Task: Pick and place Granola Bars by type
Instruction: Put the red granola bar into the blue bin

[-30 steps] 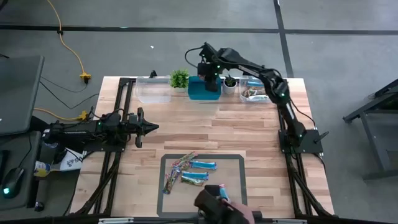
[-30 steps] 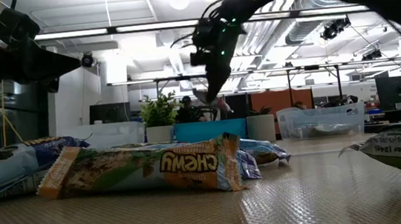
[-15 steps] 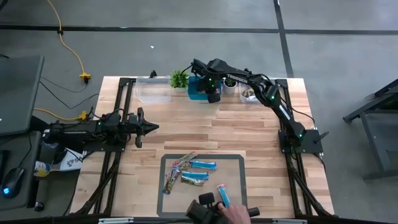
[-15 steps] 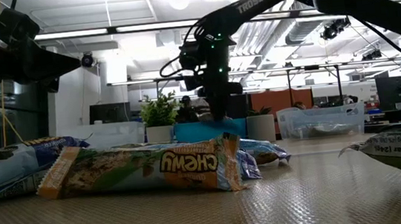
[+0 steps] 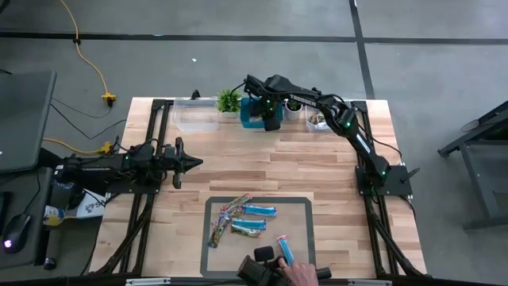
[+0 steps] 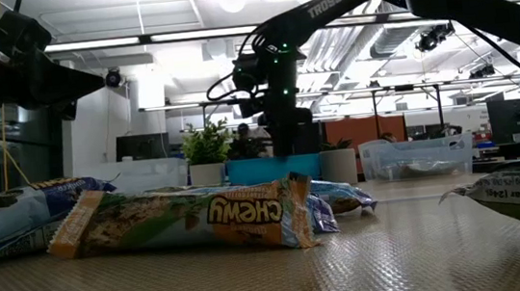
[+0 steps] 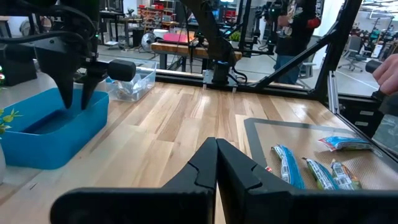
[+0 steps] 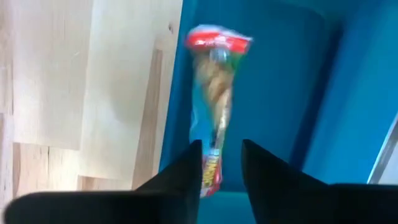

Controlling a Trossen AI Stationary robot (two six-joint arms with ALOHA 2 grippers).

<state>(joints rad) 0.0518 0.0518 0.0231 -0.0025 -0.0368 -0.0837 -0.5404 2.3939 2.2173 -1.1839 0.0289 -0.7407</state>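
My right gripper [image 5: 272,121] points down into the blue bin [image 5: 248,119] at the table's far edge, its fingers a little apart. A granola bar [image 8: 213,99] with a red far end shows blurred between and below them, over the bin's floor [image 8: 280,81]. Several bars [image 5: 242,218], light blue and multicoloured, lie flat on the grey mat [image 5: 305,203] near the front edge; one light blue bar [image 5: 284,250] lies apart at its near right. My left gripper [image 5: 197,163] is shut and empty above the table's left half. My right gripper comes from above, pointing down. The bar's near end [image 8: 210,177] shows beside one finger [image 8: 193,168], with a gap to the other. I cannot tell whether the fingers touch the bar.
A clear bin [image 5: 196,116] stands at the far left and another with bars [image 5: 324,119] at the far right. Two small potted plants [image 5: 229,100] [image 5: 294,105] flank the blue bin. A person's hand [image 5: 300,275] is at the mat's near edge.
My right gripper has come down and a little toward the near edge with the bar, into the blue bin, and has then kept still there. The person's hand has drawn back toward the near edge, leaving a light blue bar on the mat.
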